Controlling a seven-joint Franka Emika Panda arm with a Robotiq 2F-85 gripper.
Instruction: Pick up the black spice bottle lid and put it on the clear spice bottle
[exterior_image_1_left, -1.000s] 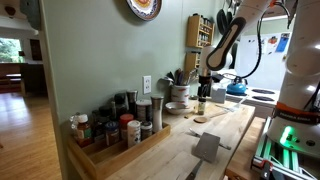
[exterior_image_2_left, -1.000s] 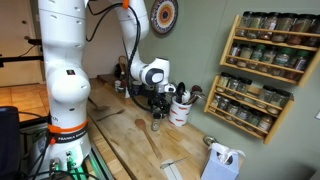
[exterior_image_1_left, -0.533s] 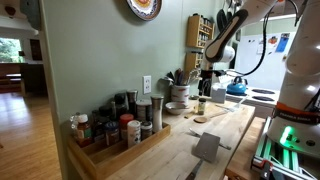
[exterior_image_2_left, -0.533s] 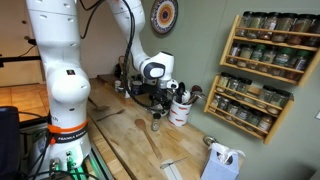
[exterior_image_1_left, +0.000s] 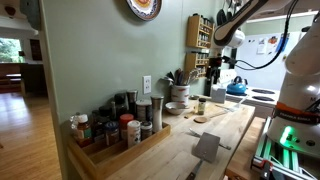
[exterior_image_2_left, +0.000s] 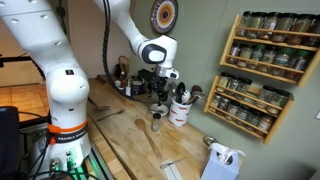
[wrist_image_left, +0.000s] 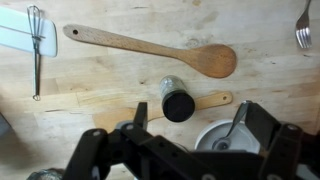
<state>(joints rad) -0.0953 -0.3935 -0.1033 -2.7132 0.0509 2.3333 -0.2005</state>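
Observation:
The clear spice bottle (wrist_image_left: 176, 88) stands upright on the wooden counter with the black lid (wrist_image_left: 179, 104) on top of it. In both exterior views the bottle (exterior_image_1_left: 202, 105) (exterior_image_2_left: 156, 122) stands alone beside a white utensil crock. My gripper (wrist_image_left: 194, 116) is open and empty, well above the bottle and apart from it. It also shows in both exterior views (exterior_image_1_left: 213, 74) (exterior_image_2_left: 160, 92), raised over the counter.
A long wooden spoon (wrist_image_left: 150, 45), a whisk (wrist_image_left: 37, 50) and a fork (wrist_image_left: 303, 25) lie on the counter. The white crock (wrist_image_left: 222, 141) holding utensils is next to the bottle. A tray of spice jars (exterior_image_1_left: 115, 135) and a wall spice rack (exterior_image_2_left: 265, 70) stand nearby.
My gripper has risen straight up away from the bottle. The bottle with its black lid stays on the counter.

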